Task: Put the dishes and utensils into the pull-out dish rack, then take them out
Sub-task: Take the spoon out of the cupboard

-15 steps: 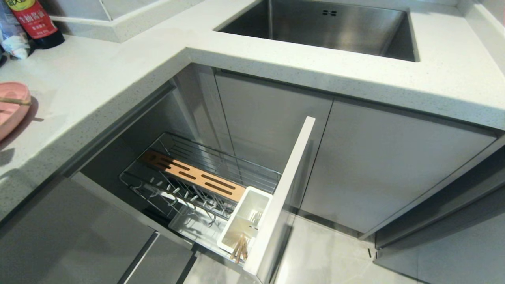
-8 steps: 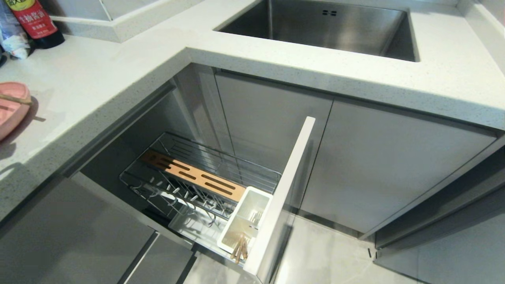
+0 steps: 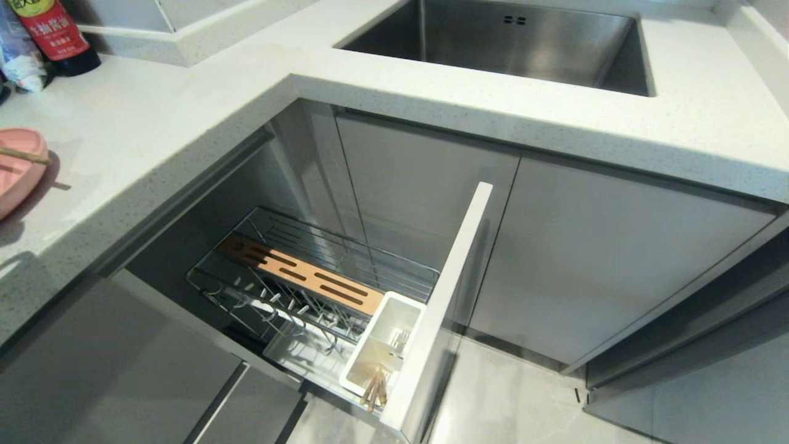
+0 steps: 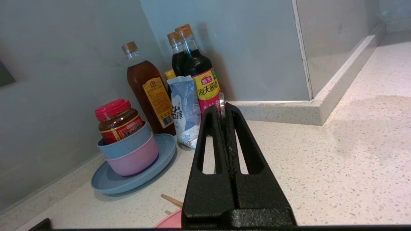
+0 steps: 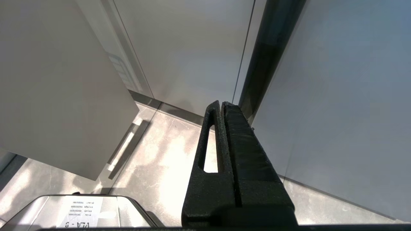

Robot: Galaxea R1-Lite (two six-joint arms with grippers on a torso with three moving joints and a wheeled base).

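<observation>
Some chopsticks [image 3: 375, 388] stand in the caddy [image 3: 394, 320] at 4 o'clock of the rack [image 3: 400, 262]; the left tool [image 4: 222, 108], pressed together, pinches probably the fork [image 4: 221, 99], for carrying there.

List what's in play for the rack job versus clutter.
In play: pull-out dish rack; chopsticks in its caddy; pink plate on the counter; fork pinched in the shut left pincer.
Clutter: blue plate with stacked bowls; red-lidded jar; sauce bottles; white bag; sink. Right pincer is parked, shut, by the cabinets.
</observation>
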